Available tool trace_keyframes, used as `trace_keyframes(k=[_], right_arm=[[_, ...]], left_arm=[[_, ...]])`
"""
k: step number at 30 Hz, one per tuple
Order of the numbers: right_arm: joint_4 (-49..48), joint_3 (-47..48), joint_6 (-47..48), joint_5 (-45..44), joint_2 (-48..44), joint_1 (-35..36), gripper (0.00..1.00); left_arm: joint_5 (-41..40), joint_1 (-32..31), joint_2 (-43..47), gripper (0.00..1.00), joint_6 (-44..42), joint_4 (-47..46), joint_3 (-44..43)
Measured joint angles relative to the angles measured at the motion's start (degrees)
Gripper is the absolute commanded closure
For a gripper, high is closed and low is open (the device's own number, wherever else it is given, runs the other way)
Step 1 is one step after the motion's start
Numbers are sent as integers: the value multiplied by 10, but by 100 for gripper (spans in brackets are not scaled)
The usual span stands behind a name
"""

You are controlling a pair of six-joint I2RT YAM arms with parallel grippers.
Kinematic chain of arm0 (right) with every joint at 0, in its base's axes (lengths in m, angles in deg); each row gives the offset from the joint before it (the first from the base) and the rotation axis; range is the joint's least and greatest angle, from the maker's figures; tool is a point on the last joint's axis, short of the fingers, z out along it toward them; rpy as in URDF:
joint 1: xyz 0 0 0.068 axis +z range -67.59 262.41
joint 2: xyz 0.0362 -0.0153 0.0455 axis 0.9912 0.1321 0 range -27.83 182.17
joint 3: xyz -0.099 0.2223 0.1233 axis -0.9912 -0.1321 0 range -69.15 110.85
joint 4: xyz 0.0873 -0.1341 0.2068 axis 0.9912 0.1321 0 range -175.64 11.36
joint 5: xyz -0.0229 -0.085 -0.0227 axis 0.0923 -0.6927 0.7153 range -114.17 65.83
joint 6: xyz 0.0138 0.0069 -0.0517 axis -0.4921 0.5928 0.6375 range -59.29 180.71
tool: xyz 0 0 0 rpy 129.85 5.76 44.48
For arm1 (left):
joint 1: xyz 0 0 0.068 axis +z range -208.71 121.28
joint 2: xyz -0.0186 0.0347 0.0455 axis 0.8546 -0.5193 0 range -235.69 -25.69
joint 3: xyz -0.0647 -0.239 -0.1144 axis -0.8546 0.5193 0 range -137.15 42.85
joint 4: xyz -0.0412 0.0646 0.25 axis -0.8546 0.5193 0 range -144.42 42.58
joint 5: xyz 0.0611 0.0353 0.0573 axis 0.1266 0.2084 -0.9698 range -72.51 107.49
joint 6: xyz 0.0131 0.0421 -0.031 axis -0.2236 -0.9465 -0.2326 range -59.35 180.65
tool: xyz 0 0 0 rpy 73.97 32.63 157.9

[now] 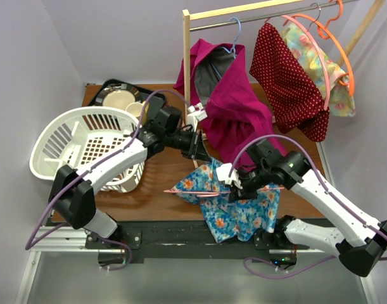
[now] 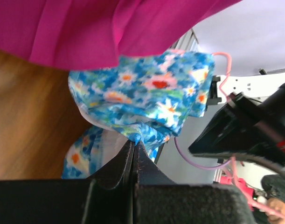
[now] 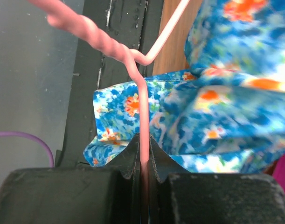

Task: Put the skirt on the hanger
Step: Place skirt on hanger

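- white laundry basket (image 1: 54,136), far left: nothing visible inside; the dark tray (image 1: 111,83) behind it holds pale dishes.
- left gripper (image 2: 134,143): jaws pinched shut on an edge of the floral skirt (image 2: 147,93).
- skirt sits bunched over the pink hanger (image 3: 143,98) at the near edge of the table (image 1: 161,177); threading looks begun, not finished.
- right gripper (image 3: 143,140): jaws clamped on the hanger's wire.

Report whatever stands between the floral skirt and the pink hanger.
Nothing visible does. The left pincer is shut on a fold of the skirt, the right pincer on the hanger, whose wire runs right along the cloth. The magenta garment hangs farther back, not between.
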Motion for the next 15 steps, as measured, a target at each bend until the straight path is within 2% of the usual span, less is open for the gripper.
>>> trace_keyframes(k=[9, 15], right_arm=[[-12, 3, -7, -31, 35, 63, 100], [-10, 42, -11, -46, 72, 73, 100]], left_arm=[[18, 29, -16, 100, -7, -4, -55], [28, 30, -40, 100, -13, 1, -87]])
